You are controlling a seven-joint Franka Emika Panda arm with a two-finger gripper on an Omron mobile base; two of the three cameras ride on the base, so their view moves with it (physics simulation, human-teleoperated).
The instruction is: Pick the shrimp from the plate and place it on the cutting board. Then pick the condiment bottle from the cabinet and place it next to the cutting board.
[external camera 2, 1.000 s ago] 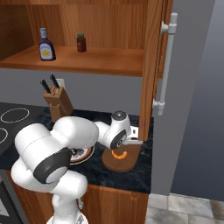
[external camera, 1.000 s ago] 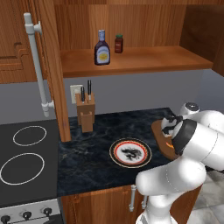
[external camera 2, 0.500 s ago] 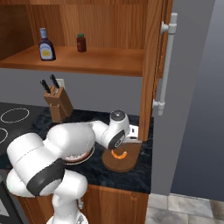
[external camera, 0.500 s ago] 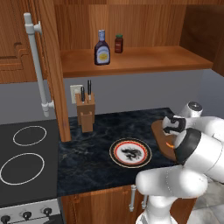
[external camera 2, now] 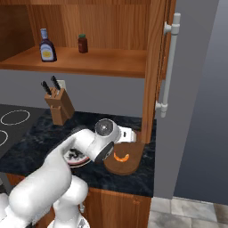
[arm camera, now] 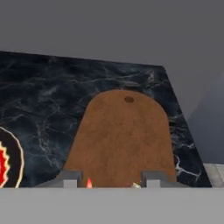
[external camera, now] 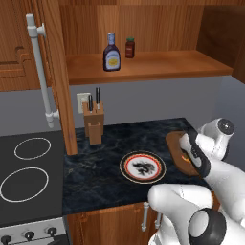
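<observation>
The small curved orange shrimp (external camera 2: 121, 157) lies flat on the rounded brown wooden cutting board (external camera 2: 127, 165), beside the empty round white plate with a red-orange and black rim (external camera: 142, 167). The dark brown-red condiment bottle with a yellow-white label (external camera: 111, 52) stands upright on the shelf of the brown wooden wall cabinet (external camera: 158, 64).

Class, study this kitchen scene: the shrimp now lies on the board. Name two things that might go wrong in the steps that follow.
1. The small curved orange shrimp lies free on the rounded brown wooden board, the open tool raised clear of it; a careless low sweep might drag it.
2. The dark sauce bottle with a yellow-white label stands near a squat red jar on the wooden shelf; a loose reach may knock the jar.
</observation>
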